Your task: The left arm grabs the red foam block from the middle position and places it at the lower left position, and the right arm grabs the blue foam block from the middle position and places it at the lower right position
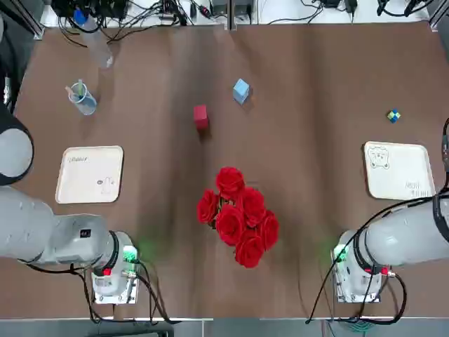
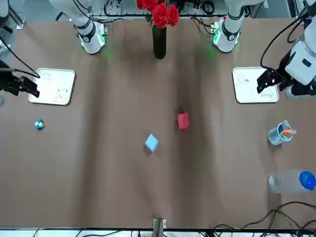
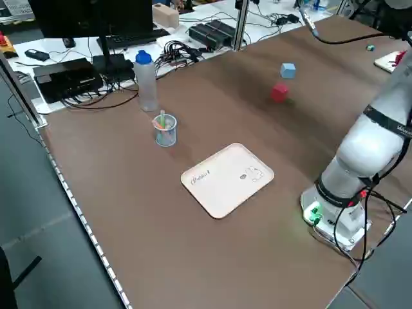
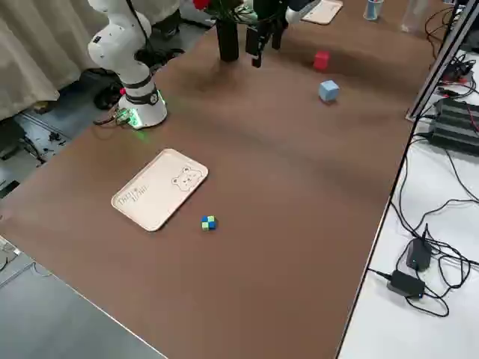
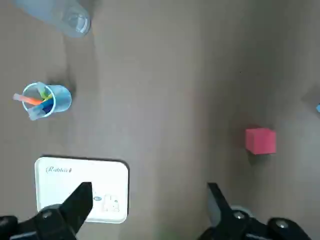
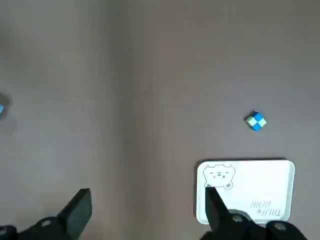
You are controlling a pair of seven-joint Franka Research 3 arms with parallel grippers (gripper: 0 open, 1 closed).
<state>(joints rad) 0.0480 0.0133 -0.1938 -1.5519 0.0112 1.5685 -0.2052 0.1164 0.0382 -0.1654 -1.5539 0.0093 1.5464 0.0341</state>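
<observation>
The red foam block and blue foam block are being supported mid-counter, apart. Above the counter, the left gripper and right gripper are being held, fingers spread, nothing grasped.

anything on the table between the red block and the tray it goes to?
Nothing visible: only bare tabletop lies between the red block and the faceless tray. The roses sit off that line.
</observation>
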